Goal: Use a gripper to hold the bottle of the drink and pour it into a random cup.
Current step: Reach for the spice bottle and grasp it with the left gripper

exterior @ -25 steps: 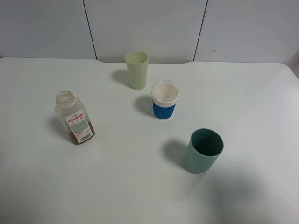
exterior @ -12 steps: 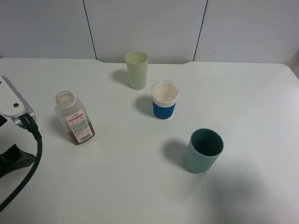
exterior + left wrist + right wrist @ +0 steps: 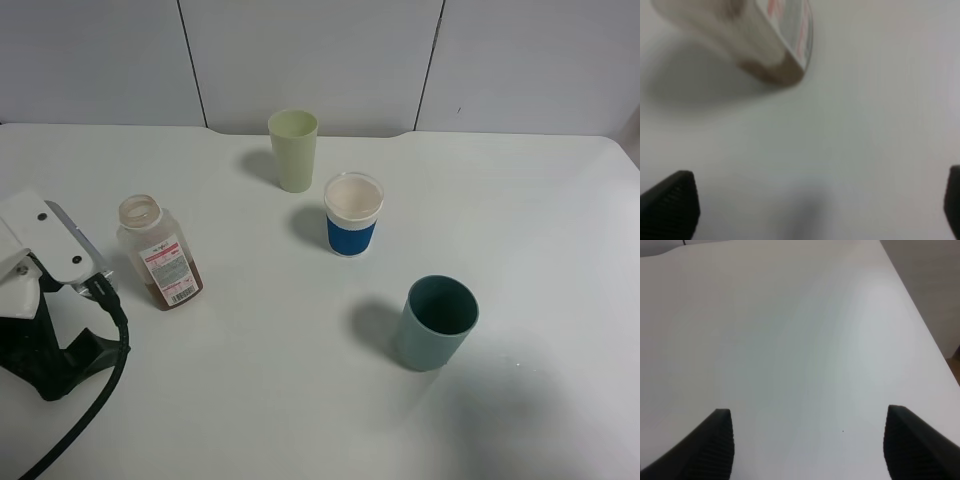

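The bottle stands on the white table at the left, open-mouthed, with a white and red label. A little dark brown drink lies at its bottom. The left gripper's white body is just left of the bottle, apart from it. In the left wrist view the left gripper is open and empty, with the blurred bottle ahead of it. The cup with the blue band stands at the middle, upright. The right gripper is open and empty over bare table, and is out of the exterior view.
A tall pale green cup stands behind the blue-banded cup. A dark teal cup stands at the front right. The left arm's black cable hangs at the front left. The table's right edge shows in the right wrist view.
The left arm has come in from the left edge and moved right, towards the bottle. The bottle and the cups have not moved.
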Motion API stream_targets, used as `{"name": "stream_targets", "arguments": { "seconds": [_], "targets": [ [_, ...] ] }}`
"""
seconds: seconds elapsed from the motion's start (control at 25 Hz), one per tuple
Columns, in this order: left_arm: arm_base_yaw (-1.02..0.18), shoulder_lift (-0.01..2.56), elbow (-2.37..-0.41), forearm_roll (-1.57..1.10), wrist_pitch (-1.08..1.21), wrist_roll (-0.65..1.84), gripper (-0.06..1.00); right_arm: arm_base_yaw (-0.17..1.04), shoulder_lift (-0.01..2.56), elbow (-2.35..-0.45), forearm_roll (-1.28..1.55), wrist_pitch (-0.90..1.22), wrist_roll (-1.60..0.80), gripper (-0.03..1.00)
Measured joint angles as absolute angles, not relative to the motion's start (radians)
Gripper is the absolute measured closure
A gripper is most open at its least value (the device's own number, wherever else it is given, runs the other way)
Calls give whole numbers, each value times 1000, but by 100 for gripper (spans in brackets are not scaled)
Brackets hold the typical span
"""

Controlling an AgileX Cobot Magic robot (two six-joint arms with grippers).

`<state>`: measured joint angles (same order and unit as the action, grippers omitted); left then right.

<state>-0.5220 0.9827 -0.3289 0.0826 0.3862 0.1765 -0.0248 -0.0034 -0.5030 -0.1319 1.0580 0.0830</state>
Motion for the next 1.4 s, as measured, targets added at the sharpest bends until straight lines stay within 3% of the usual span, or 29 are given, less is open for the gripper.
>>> {"name": "stream_targets", "arguments": {
  "seconds": [0.72,1.12,1.4],
  "targets": [
    [-522,1257,-316,69,0,27,-5,-25,-3,-503,-132,1058,83,33],
    [-376,1284,-316,92,-128,27,-5,-25,-3,-503,-132,1058,83,33],
    [-367,1285,-316,119,-153,27,-5,-25,-3,-503,-132,1058,83,33]
  ]
}}
